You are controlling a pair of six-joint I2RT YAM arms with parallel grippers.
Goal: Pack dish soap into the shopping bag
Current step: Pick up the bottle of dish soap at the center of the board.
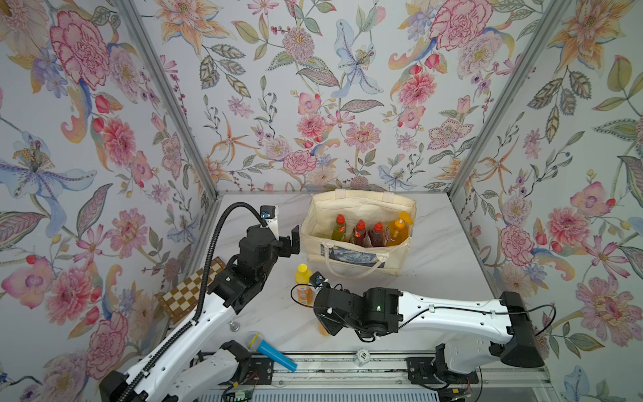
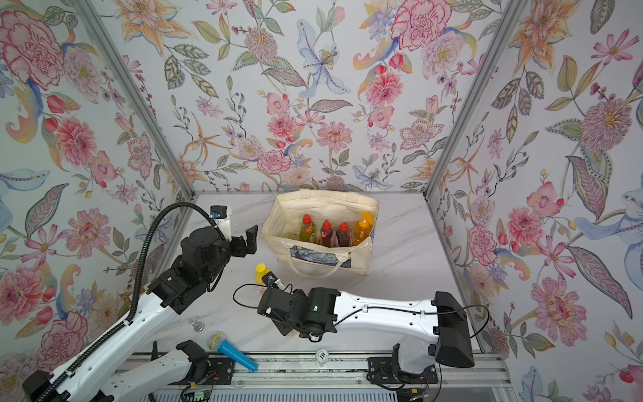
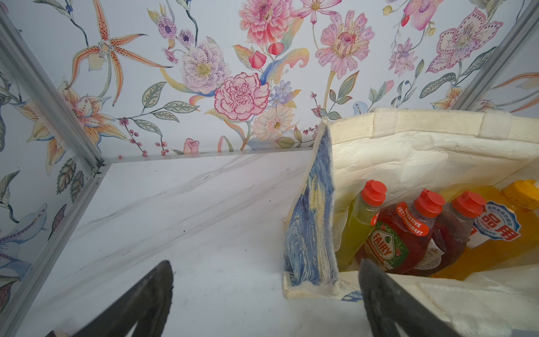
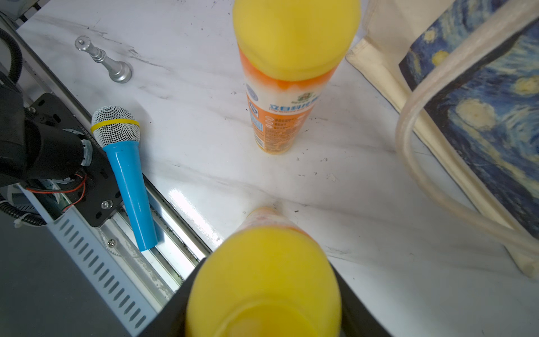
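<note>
The shopping bag [image 1: 362,209] stands at the back of the table [image 1: 435,271]. In it, in a row from left: slim bottle [image 1: 339,228], first squat bottle [image 1: 358,233], second squat bottle [image 1: 377,234], pump bottle [image 1: 398,228]. Before the bag's left corner stands the rear capped bottle [image 1: 303,275]; nearer the front, under the right arm [image 1: 435,309], the front capped bottle [image 4: 262,277]. Left of that: a chess piece [image 1: 233,325], and a toy microphone [image 1: 269,349] lying at the front edge

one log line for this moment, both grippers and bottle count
left gripper: open, beside shopping bag | right gripper: around near yellow-capped bottle cap, grip unconfirmed | in bag: four bottles | table: far yellow-capped bottle upright
</note>
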